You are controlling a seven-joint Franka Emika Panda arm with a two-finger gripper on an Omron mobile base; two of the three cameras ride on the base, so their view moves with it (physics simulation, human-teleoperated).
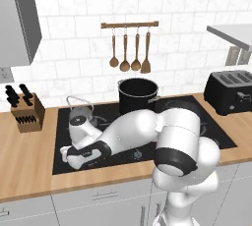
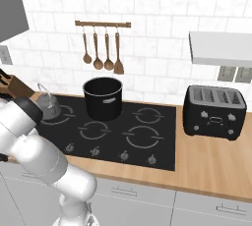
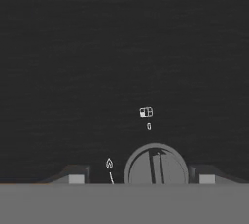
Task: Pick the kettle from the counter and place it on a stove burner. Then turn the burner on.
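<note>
A black stockpot (image 1: 138, 95) stands at the back of the cooktop, below four wooden utensils (image 1: 130, 53) hanging from a wall rail. A knife block (image 1: 28, 112) sits on the worktop at the left and a black toaster (image 2: 214, 111) at the right. Small grey knobs (image 2: 123, 156) line the cooktop's front edge.

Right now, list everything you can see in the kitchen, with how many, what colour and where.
kettle: one, dull grey, on cooktop's back left ring
stockpot: one, black, back of cooktop
cooktop: one, black glass, set in the counter
knob: one, grey, between the finger tips
counter: one, tan wood
knife block: one, brown, counter left
toaster: one, black, counter right
wooden utensils: four, brown, wall rail
hand: one, jaws either side of the knob
</note>
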